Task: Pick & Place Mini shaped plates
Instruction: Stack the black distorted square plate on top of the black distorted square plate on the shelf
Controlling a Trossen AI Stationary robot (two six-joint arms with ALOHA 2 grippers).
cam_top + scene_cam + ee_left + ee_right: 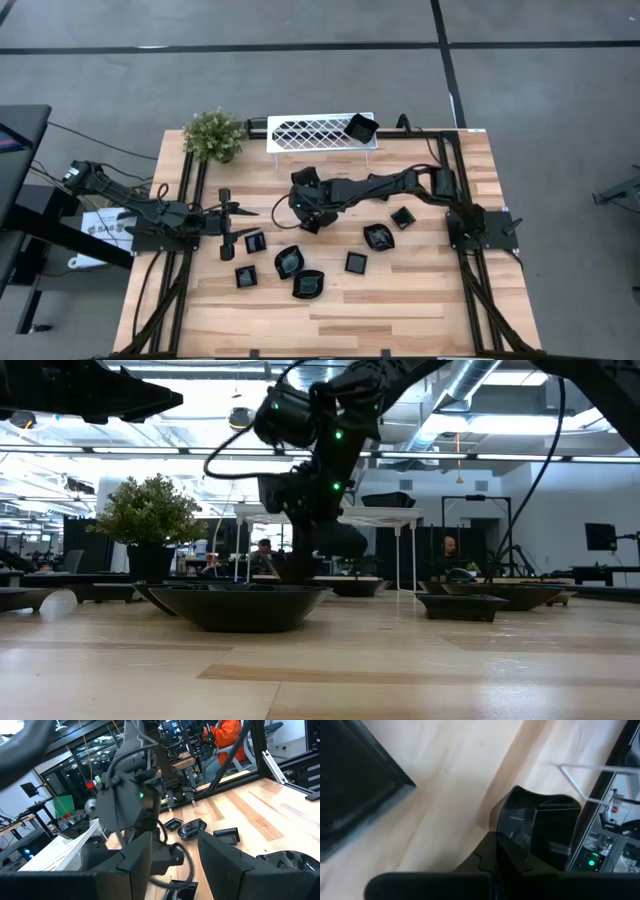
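The wooden table [420,310] has bare boards along its near edge and near right corner; the right arm [385,185] stretches from the right edge to the middle, its right gripper [497,851] clamped on a small black dish [540,827]; the left gripper [240,225] waits near the left edge, fingers apart; a white lattice rack [320,132] at the far edge carries one square dish [360,127], a potted plant [214,135] beside it; at least eight mini shaped plates [290,262] lie scattered mid-table; no writing legible.
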